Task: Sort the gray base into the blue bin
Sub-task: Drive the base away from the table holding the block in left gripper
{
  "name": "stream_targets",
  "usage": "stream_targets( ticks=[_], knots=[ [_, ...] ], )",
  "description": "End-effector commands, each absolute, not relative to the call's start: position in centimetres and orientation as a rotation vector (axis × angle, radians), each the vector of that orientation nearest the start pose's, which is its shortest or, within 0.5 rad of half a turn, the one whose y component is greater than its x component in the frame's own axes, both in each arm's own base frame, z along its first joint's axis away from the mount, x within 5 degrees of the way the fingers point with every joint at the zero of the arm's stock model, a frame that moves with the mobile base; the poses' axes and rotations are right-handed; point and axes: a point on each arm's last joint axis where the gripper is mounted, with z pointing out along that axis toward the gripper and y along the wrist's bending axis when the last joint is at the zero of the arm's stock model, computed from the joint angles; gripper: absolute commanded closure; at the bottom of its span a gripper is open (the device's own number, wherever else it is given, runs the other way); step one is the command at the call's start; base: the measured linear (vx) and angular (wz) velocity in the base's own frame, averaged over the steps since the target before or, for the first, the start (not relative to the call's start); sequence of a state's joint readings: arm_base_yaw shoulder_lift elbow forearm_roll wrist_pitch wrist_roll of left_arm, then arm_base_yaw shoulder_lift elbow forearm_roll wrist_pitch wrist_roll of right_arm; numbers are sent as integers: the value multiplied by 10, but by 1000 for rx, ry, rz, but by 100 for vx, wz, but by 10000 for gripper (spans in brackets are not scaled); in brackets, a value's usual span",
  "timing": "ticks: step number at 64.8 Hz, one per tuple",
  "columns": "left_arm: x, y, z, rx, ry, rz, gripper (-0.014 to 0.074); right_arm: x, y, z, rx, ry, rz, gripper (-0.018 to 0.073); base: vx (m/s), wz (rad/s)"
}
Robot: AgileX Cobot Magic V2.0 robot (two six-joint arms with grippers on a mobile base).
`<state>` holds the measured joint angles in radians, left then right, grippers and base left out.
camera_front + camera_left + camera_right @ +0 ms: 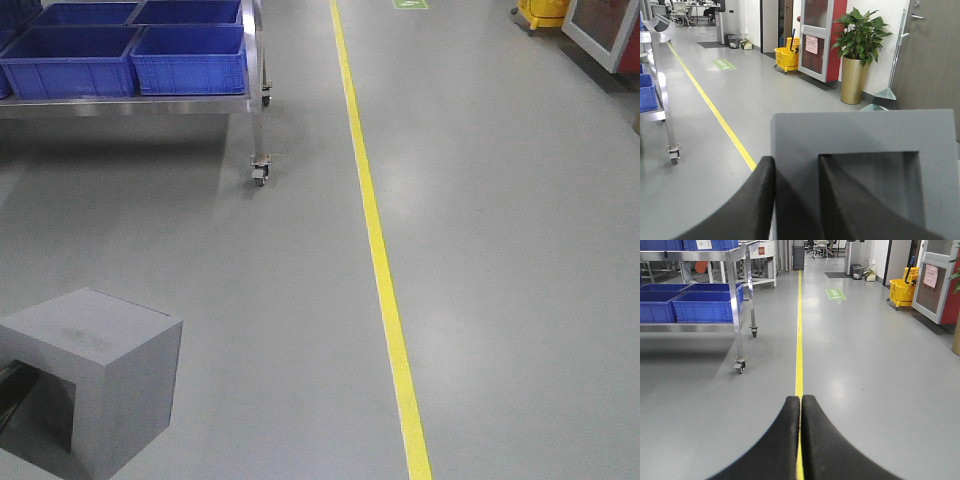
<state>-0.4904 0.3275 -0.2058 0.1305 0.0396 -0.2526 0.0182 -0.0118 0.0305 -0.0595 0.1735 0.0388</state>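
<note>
The gray base (95, 375) is a matte gray cube with a square recess, held above the floor at the lower left of the front view. In the left wrist view the gray base (865, 135) fills the lower right. My left gripper (796, 162) is shut on its wall, one finger outside and one inside the recess. Blue bins (190, 58) stand on a steel cart (256, 90) at the far upper left, also in the right wrist view (705, 305). My right gripper (801, 401) is shut and empty, over the yellow line.
A yellow floor line (375, 240) runs from near to far. The cart rests on castor wheels (259, 176). A yellow mop bucket (787, 59), a potted plant (856, 55) and doors line the right wall.
</note>
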Motion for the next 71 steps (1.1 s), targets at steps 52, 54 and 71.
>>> stream_targets(
  ticks=[52,54,71],
  knots=[
    [77,-42,278,278,1507,-508,602,56,0,190,-31,1604,-19,568,38,4],
    [77,-42,278,278,1507,-508,602,56,0,190,-31,1604,-19,568,38,-1],
    [77,-42,278,278,1507,-508,602,56,0,190,-31,1604,-19,568,39,-2]
  ],
)
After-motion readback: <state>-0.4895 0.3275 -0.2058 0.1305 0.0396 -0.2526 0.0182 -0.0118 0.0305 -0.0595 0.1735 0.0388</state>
